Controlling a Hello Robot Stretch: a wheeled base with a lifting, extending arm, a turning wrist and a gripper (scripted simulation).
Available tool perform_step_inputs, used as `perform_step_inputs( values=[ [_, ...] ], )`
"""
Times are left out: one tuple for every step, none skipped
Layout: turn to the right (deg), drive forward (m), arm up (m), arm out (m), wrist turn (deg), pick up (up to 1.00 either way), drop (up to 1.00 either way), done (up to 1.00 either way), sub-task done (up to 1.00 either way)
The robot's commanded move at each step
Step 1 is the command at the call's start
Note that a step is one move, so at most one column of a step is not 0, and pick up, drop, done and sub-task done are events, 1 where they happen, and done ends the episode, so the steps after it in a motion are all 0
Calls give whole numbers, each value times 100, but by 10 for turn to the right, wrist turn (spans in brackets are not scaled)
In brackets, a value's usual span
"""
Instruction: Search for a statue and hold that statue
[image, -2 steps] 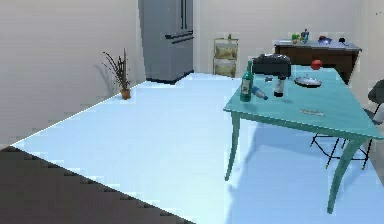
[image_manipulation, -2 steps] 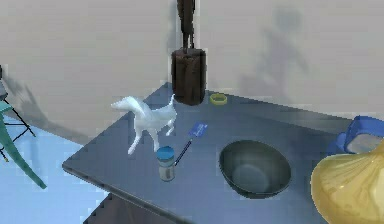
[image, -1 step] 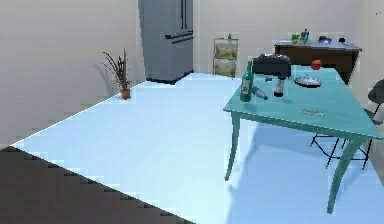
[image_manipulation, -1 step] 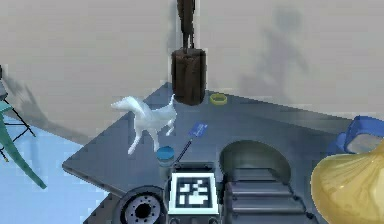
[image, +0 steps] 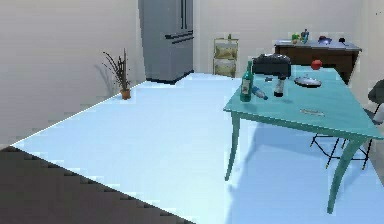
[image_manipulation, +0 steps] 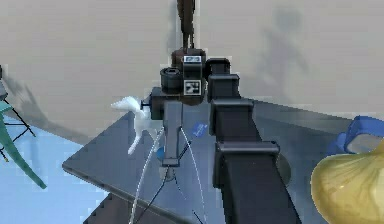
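In the arm side view the dark arm (image_manipulation: 240, 150) rises from the bottom edge over a dark grey tabletop (image_manipulation: 100, 165). Its two white marker squares (image_manipulation: 192, 85) sit at its far end, with my gripper (image_manipulation: 160, 112) just left of them. A small white shape (image_manipulation: 130, 120) with pointed ends lies at the gripper's far end, over the tabletop. I cannot tell whether the gripper holds anything. A slim dark brown upright figure (image_manipulation: 186, 20), perhaps a statue, stands beyond the gripper against the wall.
A rounded yellow object (image_manipulation: 350, 185) and a blue thing (image_manipulation: 362, 130) sit at the arm side view's right. The forward view holds a teal table (image: 300, 105) with bottles and dishes, a dark chair (image: 372, 110), a grey fridge (image: 167, 38), a potted plant (image: 120, 72) and open pale floor on its left.
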Motion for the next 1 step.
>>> perform_step_inputs(
  values=[
    [0, 0, 0, 0, 450, 0, 0, 0, 0]
  ],
)
